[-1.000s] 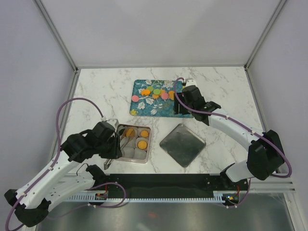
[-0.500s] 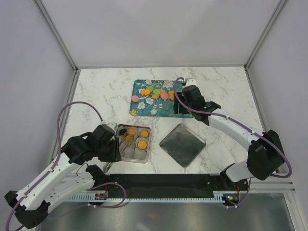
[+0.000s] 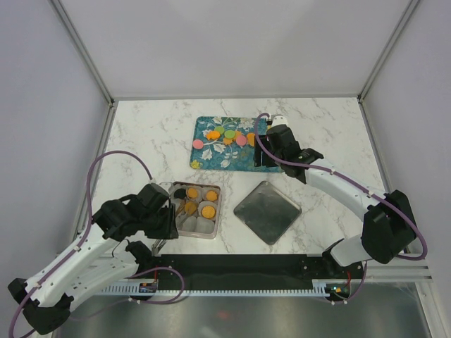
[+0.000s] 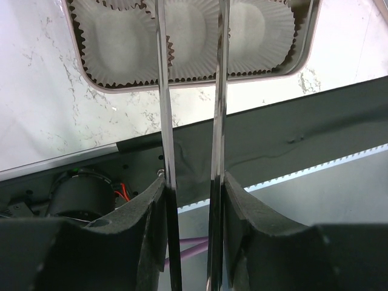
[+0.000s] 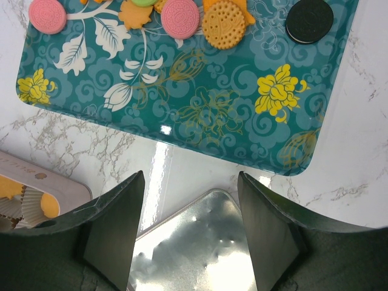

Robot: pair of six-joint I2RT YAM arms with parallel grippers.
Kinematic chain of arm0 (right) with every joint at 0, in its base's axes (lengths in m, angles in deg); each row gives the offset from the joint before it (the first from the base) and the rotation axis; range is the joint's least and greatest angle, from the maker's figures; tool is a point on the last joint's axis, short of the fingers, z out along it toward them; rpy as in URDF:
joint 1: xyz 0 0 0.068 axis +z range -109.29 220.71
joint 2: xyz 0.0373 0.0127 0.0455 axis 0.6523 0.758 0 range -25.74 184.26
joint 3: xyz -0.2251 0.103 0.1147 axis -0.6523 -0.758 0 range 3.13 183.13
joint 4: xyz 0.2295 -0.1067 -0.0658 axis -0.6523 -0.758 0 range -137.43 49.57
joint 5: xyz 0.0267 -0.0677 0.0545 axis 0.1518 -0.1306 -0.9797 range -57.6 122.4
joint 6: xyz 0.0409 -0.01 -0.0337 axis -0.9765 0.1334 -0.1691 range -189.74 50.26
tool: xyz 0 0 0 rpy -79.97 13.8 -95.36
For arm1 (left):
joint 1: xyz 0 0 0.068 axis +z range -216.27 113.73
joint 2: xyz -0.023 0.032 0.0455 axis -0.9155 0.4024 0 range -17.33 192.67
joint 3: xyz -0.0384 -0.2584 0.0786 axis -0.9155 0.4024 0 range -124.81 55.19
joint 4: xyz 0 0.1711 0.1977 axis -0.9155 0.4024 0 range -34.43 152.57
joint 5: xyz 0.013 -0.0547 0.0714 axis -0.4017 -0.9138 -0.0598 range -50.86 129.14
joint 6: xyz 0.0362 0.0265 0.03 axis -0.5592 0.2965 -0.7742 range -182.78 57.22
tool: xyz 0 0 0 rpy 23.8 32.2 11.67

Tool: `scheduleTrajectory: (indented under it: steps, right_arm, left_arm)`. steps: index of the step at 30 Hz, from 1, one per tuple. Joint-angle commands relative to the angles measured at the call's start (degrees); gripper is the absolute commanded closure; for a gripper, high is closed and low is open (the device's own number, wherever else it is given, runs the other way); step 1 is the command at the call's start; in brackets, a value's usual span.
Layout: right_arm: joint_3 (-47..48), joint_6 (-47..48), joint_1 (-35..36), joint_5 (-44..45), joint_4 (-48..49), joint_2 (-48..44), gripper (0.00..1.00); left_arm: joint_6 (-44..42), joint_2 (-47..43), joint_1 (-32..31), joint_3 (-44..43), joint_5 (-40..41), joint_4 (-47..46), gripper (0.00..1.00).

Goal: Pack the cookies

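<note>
Loose cookies (image 3: 224, 134) lie on the teal flowered tray (image 3: 239, 159): orange, pink, green and black discs. The right wrist view shows a pink cookie (image 5: 180, 18), an orange cookie (image 5: 223, 24) and a black cookie (image 5: 309, 19). The tin (image 3: 218, 212) holds white paper cups, several with orange cookies (image 3: 207, 210). My left gripper (image 3: 168, 215) is shut on metal tongs (image 4: 163, 91), whose blades reach over the tin's near rim (image 4: 182, 85). My right gripper (image 3: 270, 160) hangs open and empty by the tray's right end.
The tin's square metal lid (image 3: 267, 211) lies flat to the right of the tin, below the right gripper (image 5: 191, 224). The black base rail (image 3: 239, 271) runs along the near edge. Grey walls close in the marble table on three sides.
My left arm has drawn back toward the near edge with the tongs, uncovering more of the tin's left side. The right arm has not moved.
</note>
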Motion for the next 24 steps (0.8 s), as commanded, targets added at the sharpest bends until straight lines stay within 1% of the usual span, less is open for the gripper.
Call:
scheduleTrajectory:
  steps: [1, 6, 24]
  right_arm:
    - [-0.2, 0.0, -0.1, 0.2, 1.9, -0.3, 0.29]
    - [-0.3, 0.0, 0.0, 0.2, 1.9, -0.5, 0.29]
    - [-0.8, 0.1, -0.1, 0.5, 1.9, -0.8, 0.29]
  left_arm:
    - [0.5, -0.5, -0.3, 0.1, -1.2, -1.1, 0.58]
    - [0.3, -0.5, -0.3, -0.2, -1.0, -1.2, 0.55]
    - [0.1, 0.4, -0.3, -1.4, 0.3, -2.2, 0.52]
